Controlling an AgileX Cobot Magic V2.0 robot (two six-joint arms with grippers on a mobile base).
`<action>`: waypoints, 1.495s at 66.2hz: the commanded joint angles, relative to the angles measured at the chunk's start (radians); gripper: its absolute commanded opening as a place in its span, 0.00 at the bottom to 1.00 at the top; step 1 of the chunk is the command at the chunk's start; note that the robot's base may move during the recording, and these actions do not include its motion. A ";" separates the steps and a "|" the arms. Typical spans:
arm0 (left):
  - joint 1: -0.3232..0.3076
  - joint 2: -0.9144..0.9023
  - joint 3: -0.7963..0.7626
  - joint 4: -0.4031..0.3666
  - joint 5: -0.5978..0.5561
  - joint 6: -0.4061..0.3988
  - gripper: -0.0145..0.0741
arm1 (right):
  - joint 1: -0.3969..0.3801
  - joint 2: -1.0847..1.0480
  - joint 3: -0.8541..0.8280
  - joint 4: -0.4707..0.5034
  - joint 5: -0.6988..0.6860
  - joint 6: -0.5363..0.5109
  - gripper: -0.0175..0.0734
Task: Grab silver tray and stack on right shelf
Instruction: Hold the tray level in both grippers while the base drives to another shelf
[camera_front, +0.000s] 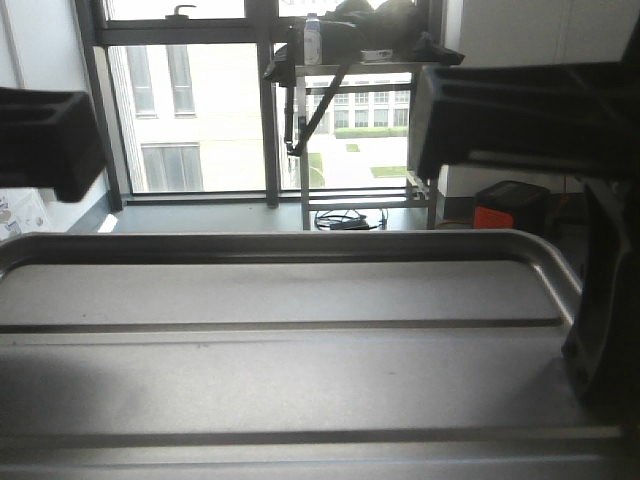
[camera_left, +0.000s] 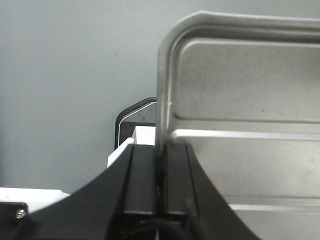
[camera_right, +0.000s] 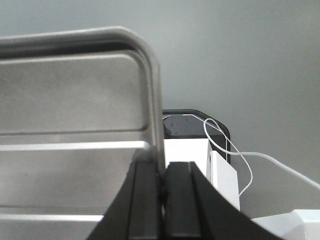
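The silver tray (camera_front: 300, 380) fills the lower half of the front view, held level in the air, with two long ridges across its floor. In the left wrist view my left gripper (camera_left: 160, 150) is shut on the tray's (camera_left: 240, 80) left rim, one finger on each side of the thin edge. On the opposite side my right gripper (camera_right: 162, 167) clamps the right rim of the tray (camera_right: 70, 95). Both dark arms (camera_front: 520, 120) hang over the tray's ends. The right shelf is out of view.
Ahead stands a large window with a steel-frame stand (camera_front: 360, 130) before it, cables (camera_front: 350, 218) on the floor beneath. A red and black box (camera_front: 510, 205) sits at the right. Below the right gripper lie a white box (camera_right: 222, 180) and a white cable (camera_right: 260, 157).
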 joint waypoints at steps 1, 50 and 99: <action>-0.008 -0.022 -0.025 0.029 0.177 0.002 0.05 | -0.002 -0.026 -0.030 -0.058 0.028 0.010 0.26; -0.008 -0.022 -0.025 0.032 0.177 0.002 0.05 | -0.002 -0.026 -0.030 -0.058 0.027 0.010 0.26; -0.008 -0.022 -0.025 0.032 0.177 0.002 0.05 | -0.002 -0.026 -0.030 -0.058 0.027 0.010 0.26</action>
